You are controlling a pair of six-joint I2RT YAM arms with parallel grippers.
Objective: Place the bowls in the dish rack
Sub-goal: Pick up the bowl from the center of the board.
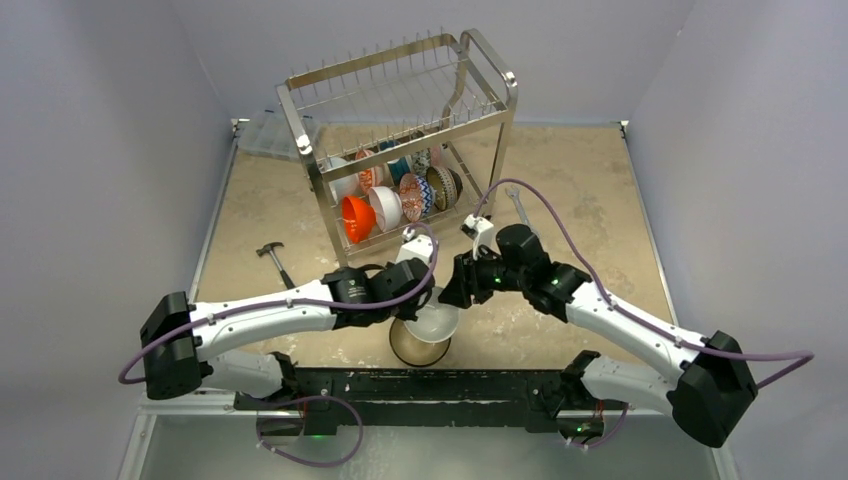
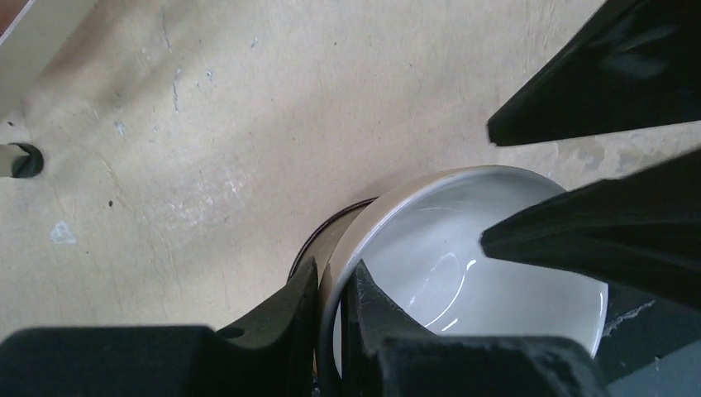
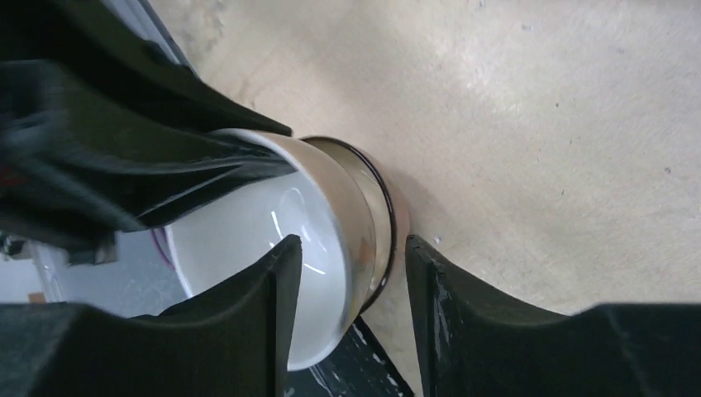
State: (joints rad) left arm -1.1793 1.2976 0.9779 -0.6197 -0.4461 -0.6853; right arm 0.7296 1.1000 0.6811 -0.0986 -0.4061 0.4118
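A white-inside bowl (image 1: 433,322) (image 2: 463,256) (image 3: 248,231) is held tilted above a larger tan bowl (image 1: 416,350) (image 3: 374,217) near the table's front edge. My left gripper (image 1: 418,300) (image 2: 332,281) is shut on the white bowl's rim, one finger inside and one outside. Opposite it, my right gripper (image 1: 452,290) (image 3: 351,252) stands open, straddling the white bowl's rim without pinching it. The dish rack (image 1: 400,100) stands at the back. Its lower tier holds several bowls on edge, an orange one (image 1: 357,218) at the front left.
A hammer (image 1: 272,257) lies left of the rack. A wrench (image 1: 519,208) lies to its right. A clear plastic box (image 1: 268,135) sits behind the rack's left end. The black mounting bar (image 1: 420,385) runs just in front of the tan bowl.
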